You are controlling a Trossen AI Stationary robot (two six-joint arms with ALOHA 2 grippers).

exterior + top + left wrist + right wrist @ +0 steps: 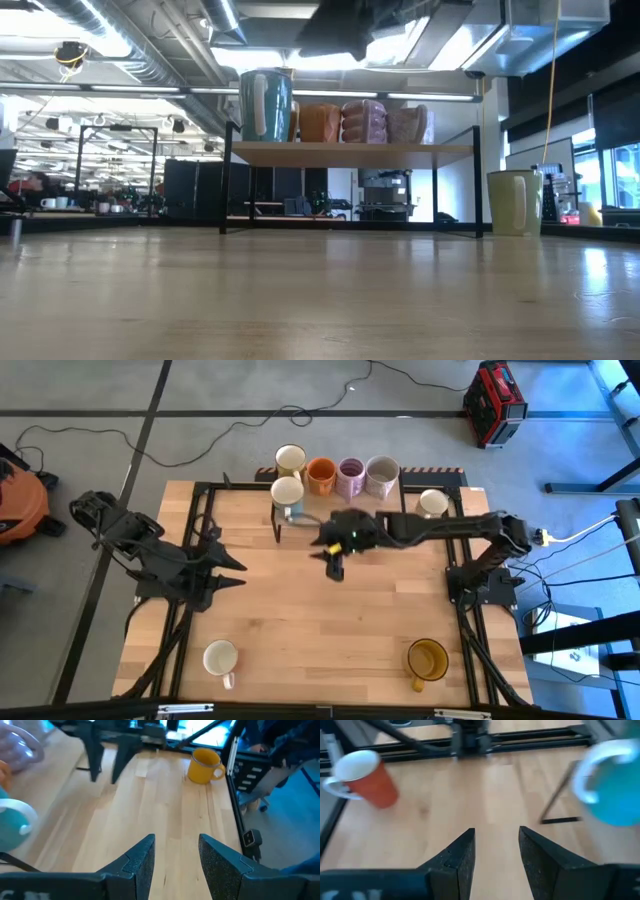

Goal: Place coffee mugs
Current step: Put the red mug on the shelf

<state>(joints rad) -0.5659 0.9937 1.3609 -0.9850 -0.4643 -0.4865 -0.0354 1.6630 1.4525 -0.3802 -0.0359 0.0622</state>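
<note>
Both our grippers empty, jaws apart. Right gripper (335,565) hangs mid-surface just off the shelf (440,472) holding five mugs (321,476). Three mugs left on the surface: cream mug (433,503) and amber mug (427,658) on the right arm's side, red-orange mug (220,657) nearer the left gripper (232,570)

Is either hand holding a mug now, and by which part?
No. Both the left hand and the right hand are open, with only bare table between their fingers.

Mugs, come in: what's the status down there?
Both grippers, left and right, open, empty. Five mugs on the shelf, three on the table. Nothing in the way.
</note>
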